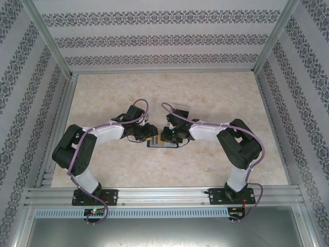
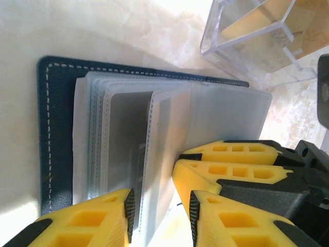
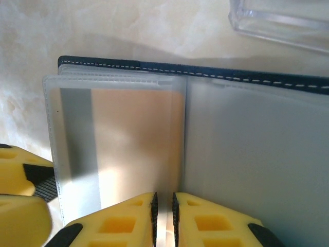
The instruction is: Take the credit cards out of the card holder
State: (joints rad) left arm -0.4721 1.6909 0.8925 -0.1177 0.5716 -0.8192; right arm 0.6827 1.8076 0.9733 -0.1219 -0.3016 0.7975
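The navy card holder (image 1: 162,144) lies open on the table between both grippers, its stitched cover (image 2: 55,128) under a fan of frosted plastic sleeves (image 2: 118,139). A tan-orange credit card (image 3: 136,139) shows through the left sleeve, inside the dark edge of the holder (image 3: 103,64). My right gripper (image 3: 163,198) is shut on the edge of one upright sleeve; its yellow fingers (image 2: 231,153) reach in from the right in the left wrist view. My left gripper (image 2: 159,203) is open, and that raised sleeve passes between its fingers without being clamped.
A clear plastic box (image 2: 257,36) (image 1: 180,109) stands just beyond the holder, also at the top of the right wrist view (image 3: 282,20) and behind the right gripper. Pale marble tabletop (image 1: 103,92) spreads all round, fenced by patterned walls.
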